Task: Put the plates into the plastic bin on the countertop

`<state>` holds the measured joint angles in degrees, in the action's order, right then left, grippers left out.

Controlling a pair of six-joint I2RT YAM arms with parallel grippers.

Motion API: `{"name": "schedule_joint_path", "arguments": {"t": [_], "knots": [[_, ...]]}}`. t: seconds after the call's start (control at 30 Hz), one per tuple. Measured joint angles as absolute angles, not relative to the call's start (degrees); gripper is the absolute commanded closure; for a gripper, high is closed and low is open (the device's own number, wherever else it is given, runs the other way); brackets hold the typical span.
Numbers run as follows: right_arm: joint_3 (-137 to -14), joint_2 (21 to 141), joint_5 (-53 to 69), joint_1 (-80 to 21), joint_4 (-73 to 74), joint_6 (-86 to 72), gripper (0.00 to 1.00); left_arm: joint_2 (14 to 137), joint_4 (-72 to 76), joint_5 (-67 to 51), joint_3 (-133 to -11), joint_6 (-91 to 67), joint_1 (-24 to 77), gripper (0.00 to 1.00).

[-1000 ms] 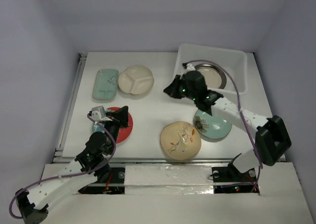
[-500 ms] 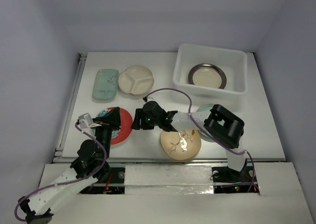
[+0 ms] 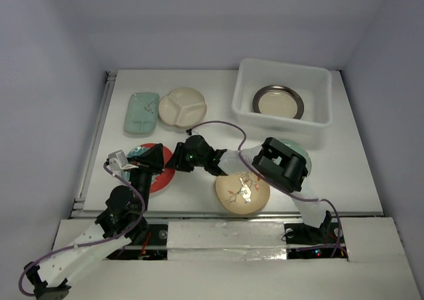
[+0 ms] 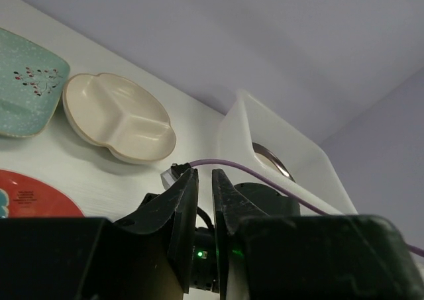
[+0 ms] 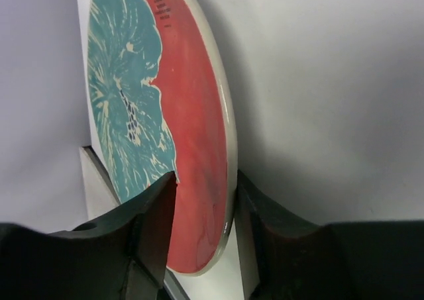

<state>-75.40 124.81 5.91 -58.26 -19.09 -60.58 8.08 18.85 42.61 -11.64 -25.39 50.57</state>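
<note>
Reaching across to the left side with the right gripper, down at the right rim of the red plate. Straddling that rim with the two fingers: one over the painted teal flower, the other at the outer edge, both very close to the plate. Cannot tell whether pressing on it or only placed around it. Seen lying on the countertop at the front left, well apart from the bin.

Hanging over the far part of the same plate with the left gripper. Closed almost fully, with only a thin slit between its fingers and nothing held in it. Behind that slit, the dark body of the right arm and its purple cable.

Standing at the far right of the countertop, the bin, with the dark-rimmed plate flat on its bottom.

Outside the bin, on the countertop: mint plate and divided plate side by side at the far left, very close together, though cannot tell if touching. Tan plate at the front middle, partly under the right arm. Green plate to the right of it, mostly hidden by the same arm.
</note>
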Motion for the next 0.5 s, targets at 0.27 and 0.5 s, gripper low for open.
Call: {"name": "schedule_joint_path", "arguments": {"t": [0.27, 0.5], "knots": [[-74.3, 127.5, 8.2, -58.2, -26.5, -66.3, 0.99, 8.0, 18.8, 42.1, -11.6, -25.4, 50.6, 0.87], [-65.3, 117.8, 5.2, -58.2, -24.7, -63.6, 1.00, 6.4, 18.9, 40.8, -11.6, -25.3, 50.6, 0.82]]}}
